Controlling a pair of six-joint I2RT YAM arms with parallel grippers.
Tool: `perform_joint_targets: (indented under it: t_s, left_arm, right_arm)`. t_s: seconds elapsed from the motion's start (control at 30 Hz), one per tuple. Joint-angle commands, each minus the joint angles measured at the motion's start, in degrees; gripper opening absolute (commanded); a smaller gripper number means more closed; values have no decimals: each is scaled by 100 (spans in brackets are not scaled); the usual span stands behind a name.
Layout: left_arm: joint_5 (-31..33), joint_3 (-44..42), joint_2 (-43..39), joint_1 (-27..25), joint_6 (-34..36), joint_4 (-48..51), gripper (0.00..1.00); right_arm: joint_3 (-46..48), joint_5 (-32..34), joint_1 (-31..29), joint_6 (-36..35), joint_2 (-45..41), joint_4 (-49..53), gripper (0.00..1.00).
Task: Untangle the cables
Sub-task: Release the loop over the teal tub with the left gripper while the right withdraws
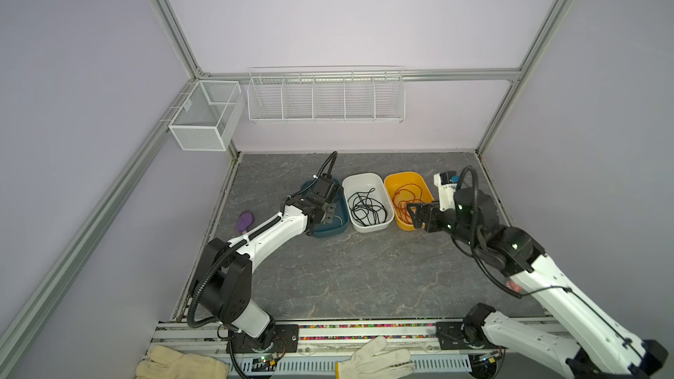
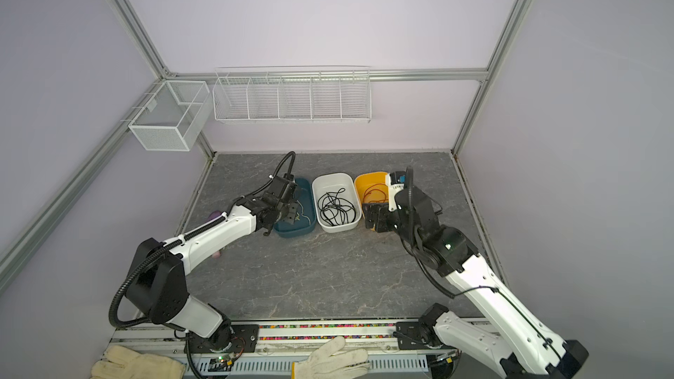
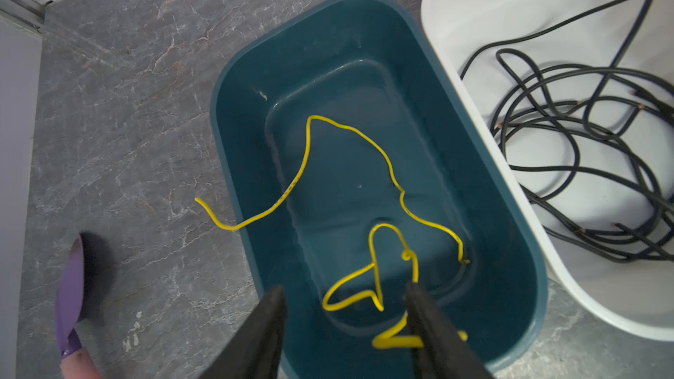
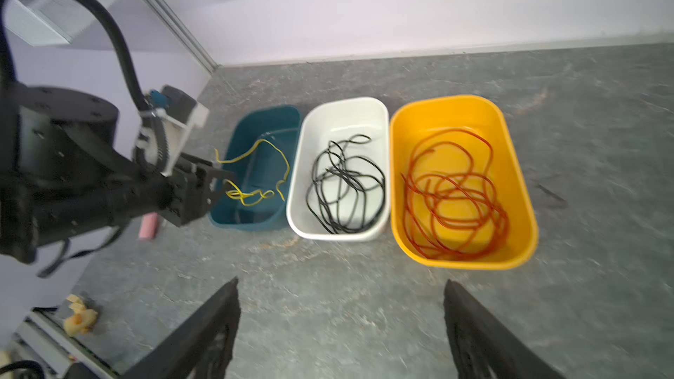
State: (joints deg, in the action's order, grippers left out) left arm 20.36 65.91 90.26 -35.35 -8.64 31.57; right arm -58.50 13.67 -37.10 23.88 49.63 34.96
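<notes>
Left end effector [image 3: 346, 326]: your jaws stand parted over the teal bin [image 3: 233, 96], nothing pinched | yellow cable [image 3: 308, 162] lies lengthwise in the bin just ahead, one end over the rim | right end effector [image 4: 341, 326]: wide, empty, above bare table [image 4: 328, 257] | red cables [image 4: 456, 191] in the orange-yellow bin [image 4: 518, 191], black cables [image 4: 343, 184] in the white bin [image 4: 310, 133] | left arm nearer.

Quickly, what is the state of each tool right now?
Left tool: open; yellow cable beside it, not gripped.
Right tool: open, holding nothing.
</notes>
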Motion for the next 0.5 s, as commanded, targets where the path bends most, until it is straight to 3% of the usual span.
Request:
perform_joint_targets:
  t_s: [0.0, 0.1, 0.3, 0.47]
  left_arm:
    - [322, 386, 3, 45, 136, 142, 75]
    - [263, 483, -329, 64, 67, 96, 100]
    - [128, 492, -839, 139, 73, -22, 99]
    - [-202, 778, -223, 222, 141, 501, 99]
  right_arm:
    - [525, 698, 40, -75, -740, 429, 88]
    - [1168, 1119, 45, 1, -1429, 549, 89]
    - [1710, 1586, 48, 307, -2256, 720, 89]
    - [1541, 1208, 57, 368, -1985, 837, 89]
